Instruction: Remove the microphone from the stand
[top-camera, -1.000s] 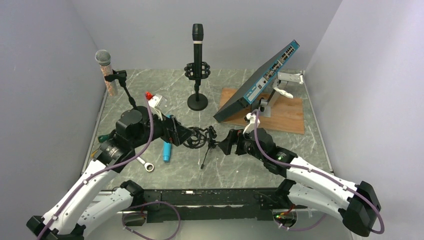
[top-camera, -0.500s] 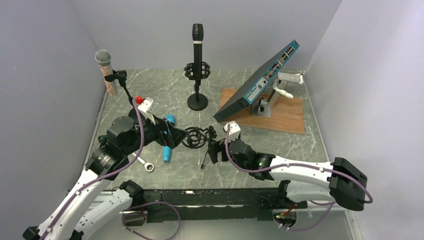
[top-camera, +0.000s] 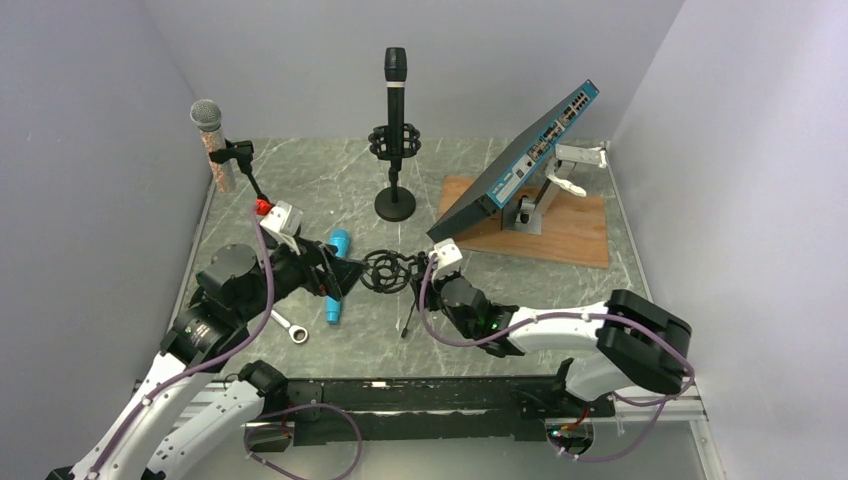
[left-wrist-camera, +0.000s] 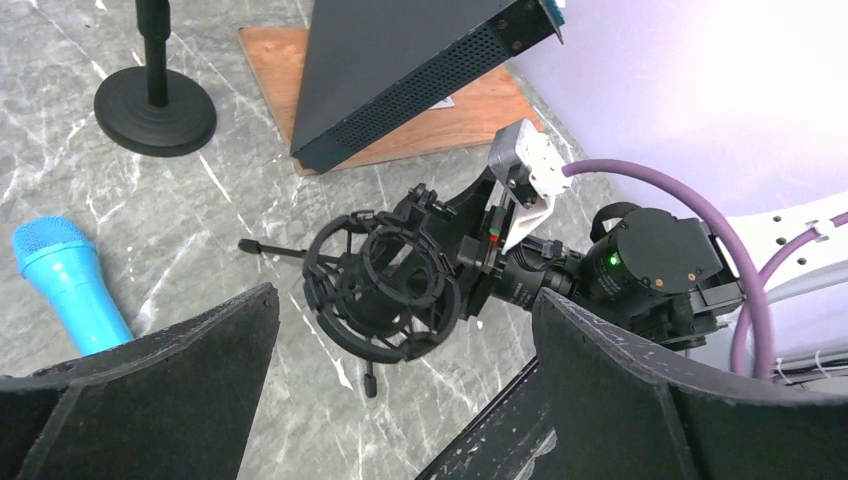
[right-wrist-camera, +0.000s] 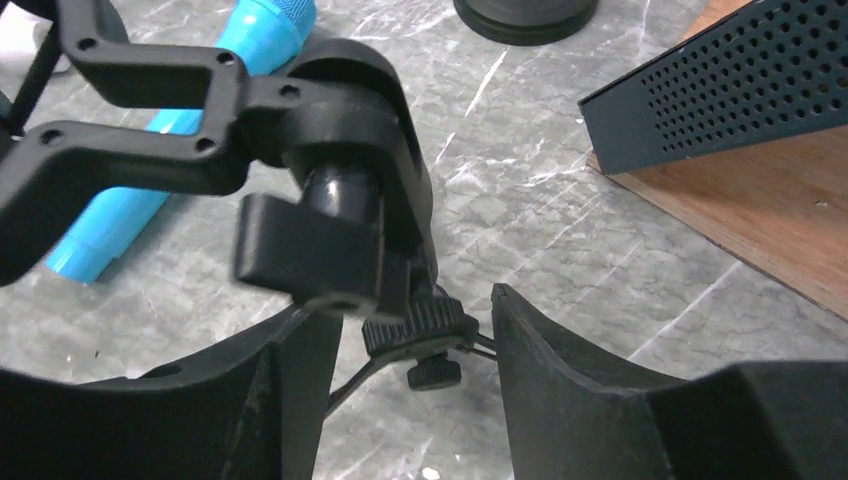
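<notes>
The blue microphone (top-camera: 341, 241) lies flat on the table, clear of the stand, with its head in the left wrist view (left-wrist-camera: 58, 288). The stand is a black tripod with a ring-shaped shock mount (top-camera: 390, 272), standing upright between the two arms. My left gripper (top-camera: 345, 278) is wide open just left of the mount (left-wrist-camera: 385, 290), not touching it. My right gripper (top-camera: 428, 285) has its jaws on either side of the stand's ridged neck (right-wrist-camera: 420, 325), with a small gap on each side. Its fingers (right-wrist-camera: 560, 380) are partly closed.
At the back stands a black microphone (top-camera: 396, 90) on a round base (top-camera: 395, 205). A silver microphone (top-camera: 207, 115) sits in a stand at the far left. A tilted network switch (top-camera: 520, 165) rests over a wooden board (top-camera: 575, 230), and a wrench (top-camera: 290, 328) lies near the left arm.
My right gripper has moved left onto the stand's neck and narrowed its jaws. My left gripper has drawn back left off the shock mount, staying wide open.
</notes>
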